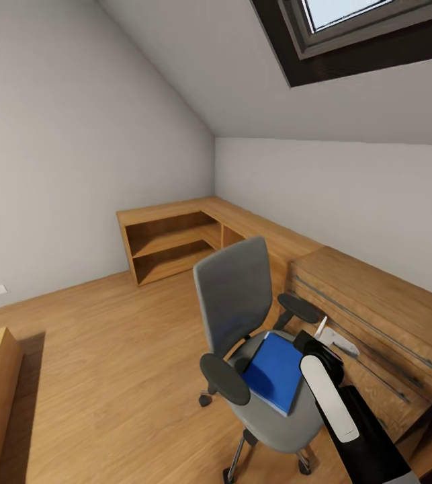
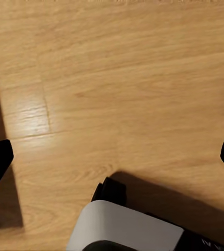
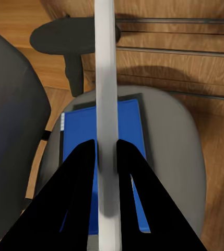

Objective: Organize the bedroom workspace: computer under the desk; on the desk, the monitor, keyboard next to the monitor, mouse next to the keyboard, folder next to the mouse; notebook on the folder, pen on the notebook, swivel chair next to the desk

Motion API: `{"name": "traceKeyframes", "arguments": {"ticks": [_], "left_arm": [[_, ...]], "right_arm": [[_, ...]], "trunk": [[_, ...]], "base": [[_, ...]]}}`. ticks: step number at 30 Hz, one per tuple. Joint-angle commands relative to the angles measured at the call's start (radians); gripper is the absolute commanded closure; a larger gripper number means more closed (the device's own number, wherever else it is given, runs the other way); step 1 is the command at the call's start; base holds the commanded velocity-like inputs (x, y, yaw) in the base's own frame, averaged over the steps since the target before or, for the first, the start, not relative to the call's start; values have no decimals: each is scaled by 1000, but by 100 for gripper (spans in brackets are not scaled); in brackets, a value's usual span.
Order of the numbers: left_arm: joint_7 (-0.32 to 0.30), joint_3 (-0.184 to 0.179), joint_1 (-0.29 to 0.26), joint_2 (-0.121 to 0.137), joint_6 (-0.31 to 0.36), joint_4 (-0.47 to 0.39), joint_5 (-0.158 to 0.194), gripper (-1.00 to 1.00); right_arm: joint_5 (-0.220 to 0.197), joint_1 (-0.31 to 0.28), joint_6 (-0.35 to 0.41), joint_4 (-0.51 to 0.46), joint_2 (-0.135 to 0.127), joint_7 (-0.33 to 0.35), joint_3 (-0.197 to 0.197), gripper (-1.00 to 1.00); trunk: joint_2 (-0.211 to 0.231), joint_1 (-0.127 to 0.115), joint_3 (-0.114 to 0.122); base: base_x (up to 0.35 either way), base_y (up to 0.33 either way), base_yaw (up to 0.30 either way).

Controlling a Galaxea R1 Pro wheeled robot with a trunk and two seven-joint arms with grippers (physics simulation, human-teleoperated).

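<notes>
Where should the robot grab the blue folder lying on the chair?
Probably its front edge, from the swivel chair's open front: the folder lies flat on the seat, and backrest and armrests block the other sides.

Right arm (image 1: 350, 417) extended forward, its jaws closed on a thin grey-white slab (image 3: 105, 104); left jaws spread apart.

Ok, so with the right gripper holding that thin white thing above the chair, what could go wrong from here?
1. The right gripper pinches the notebook edge-on, with much of it overhanging, so it may pivot or slip out.
2. The folder lies on the swivel chair; a nudge could roll the chair on its casters.
3. The armrest sits close and might snag the arm.
</notes>
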Motion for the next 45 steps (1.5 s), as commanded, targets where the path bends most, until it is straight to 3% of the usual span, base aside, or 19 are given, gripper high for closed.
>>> {"name": "traceKeyframes", "arguments": {"ticks": [1, 10, 22, 25, 30, 38, 42, 43, 45], "left_arm": [[3, -1, 0, 0, 6, -2, 9, -100], [3, -1, 0, 0, 6, -2, 8, -100], [3, -1, 0, -1, 4, -2, 8, -100], [3, 0, 0, -2, 4, -1, 8, -100], [3, -1, 0, -3, 4, -1, 8, -100], [3, -1, 0, -6, 4, 21, 7, -100], [3, -1, 0, -6, 3, 27, 7, -100], [3, -1, 0, -6, 3, 28, 7, -100], [3, -1, 0, -6, 2, 28, 7, -100]], "right_arm": [[-3, -1, 8, -1, -1, -7, 2, 100], [-2, -1, 8, -5, -6, -8, 0, 100], [-3, -1, 9, -28, -75, -4, -3, 100], [-4, -1, 9, -30, -100, -1, -19, 100], [-15, -1, 13, -31, -118, 7, -83, 100], [-114, -1, 85, -31, -155, 49, -207, 100], [-127, -1, 115, -31, -166, 68, -252, 100], [-132, -1, 135, -31, -168, 73, -292, 100], [-132, -1, 143, -31, -169, 76, -304, 100]], "trunk": [[7, -4, 2], [70, -38, 30], [154, -84, 68], [175, -96, 77], [210, -115, 93], [266, -146, 118], [294, -161, 131], [301, -165, 134], [315, -173, 140]], "base": [[0, 0, 0], [0, 0, 0], [0, 0, -3], [0, 0, -118], [0, 0, -210], [0, 0, -257], [0, 0, -265], [0, 0, -266], [0, 0, -266]]}}
